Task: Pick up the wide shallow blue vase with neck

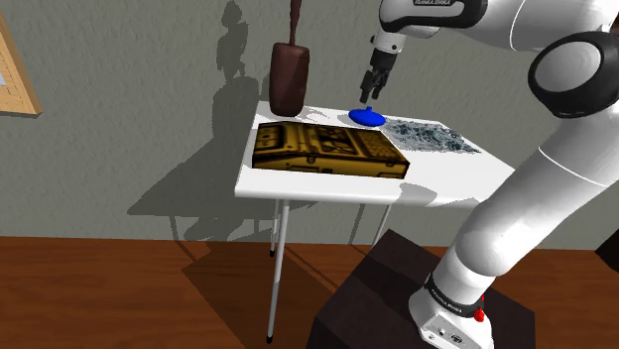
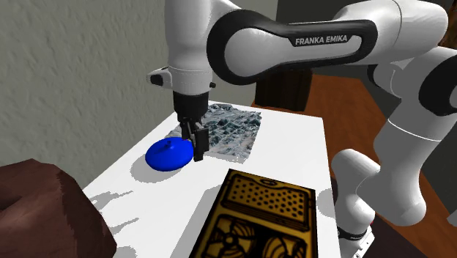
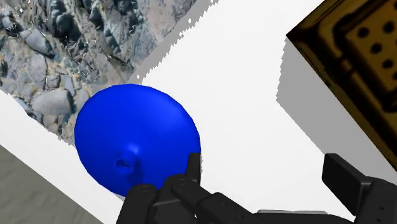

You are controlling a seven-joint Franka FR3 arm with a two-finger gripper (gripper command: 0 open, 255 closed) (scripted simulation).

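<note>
Black two-finger gripper [image 3: 264,168], jaws spread and empty, hovers by the wide shallow blue necked vase [image 3: 137,137], which rests on the white table [image 3: 242,108] not between them but just outside one finger, away from the gold-brown box [image 3: 356,63]; a sideways shift seems needed.

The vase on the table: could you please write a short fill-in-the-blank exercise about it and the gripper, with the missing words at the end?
1. The vase has the colour ____.
2. It stands on a table whose top is ____.
3. The gripper near the vase is ____, not shut, and holds nothing.

Missing words: blue; white; open.
</note>
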